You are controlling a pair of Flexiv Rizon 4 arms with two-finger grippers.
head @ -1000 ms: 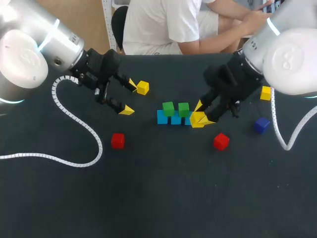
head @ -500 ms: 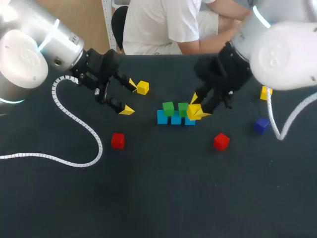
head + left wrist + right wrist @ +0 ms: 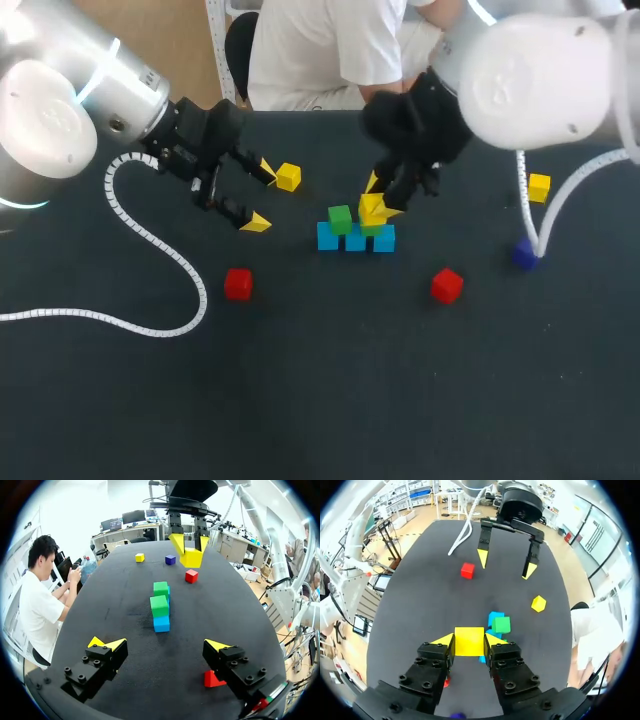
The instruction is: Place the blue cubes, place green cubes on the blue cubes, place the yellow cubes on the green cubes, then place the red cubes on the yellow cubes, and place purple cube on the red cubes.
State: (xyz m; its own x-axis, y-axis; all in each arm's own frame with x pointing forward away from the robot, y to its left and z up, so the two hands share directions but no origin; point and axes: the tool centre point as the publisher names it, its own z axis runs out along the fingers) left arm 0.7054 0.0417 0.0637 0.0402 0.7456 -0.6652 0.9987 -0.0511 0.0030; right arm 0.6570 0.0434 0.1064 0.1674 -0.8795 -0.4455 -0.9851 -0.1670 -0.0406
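Three blue cubes [image 3: 355, 241] form a row mid-table with two green cubes [image 3: 340, 218] on top. My right gripper [image 3: 374, 208] is shut on a yellow cube [image 3: 371, 211] held just over the right green cube, which it partly hides. The right wrist view has this yellow cube [image 3: 469, 641] between both fingers, with a green cube [image 3: 501, 624] ahead of it. My left gripper [image 3: 262, 195] hangs open left of the stack, beside another yellow cube [image 3: 288, 177]. In the left wrist view it [image 3: 162, 645] is open, facing the green cubes [image 3: 159, 605].
Two red cubes [image 3: 238, 283] [image 3: 446, 285] lie in front of the stack. A purple cube [image 3: 525, 254] and a third yellow cube [image 3: 539, 187] sit at the right. A white coiled cable [image 3: 160, 250] trails over the table's left part.
My right gripper has carried the yellow cube left and up, from beside the blue row's right end to over the right green cube. The left arm has stayed still.
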